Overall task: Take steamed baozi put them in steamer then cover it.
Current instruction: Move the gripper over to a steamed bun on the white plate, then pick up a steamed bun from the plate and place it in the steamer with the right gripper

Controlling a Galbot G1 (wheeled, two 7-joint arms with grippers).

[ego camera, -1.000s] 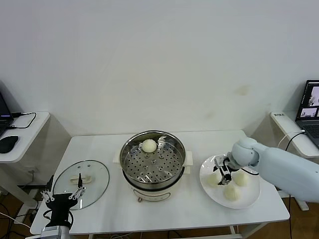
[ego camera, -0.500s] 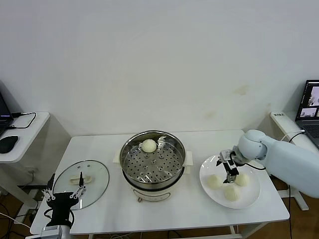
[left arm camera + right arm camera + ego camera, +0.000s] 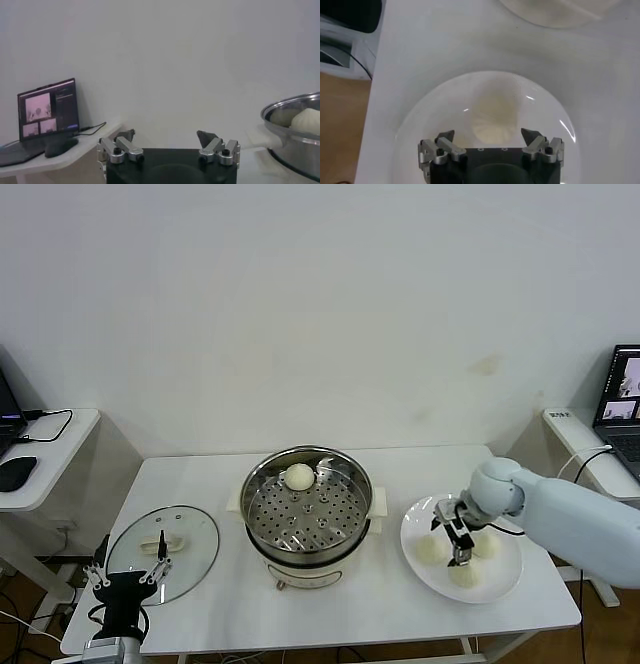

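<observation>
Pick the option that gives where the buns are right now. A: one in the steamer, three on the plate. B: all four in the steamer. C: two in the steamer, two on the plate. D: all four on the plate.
A: the head view shows one baozi on the perforated tray of the steamer and three baozi on the white plate.

In the left wrist view the steamer [image 3: 295,132] is cut by the frame edge, so only part of its rim and one bun [image 3: 309,120] show. In the right wrist view the right end effector [image 3: 489,136] covers the near part of the plate [image 3: 420,125] and the bun [image 3: 495,112] beside it. The laptop [image 3: 622,399] beyond the plate is cropped in the head view.
</observation>
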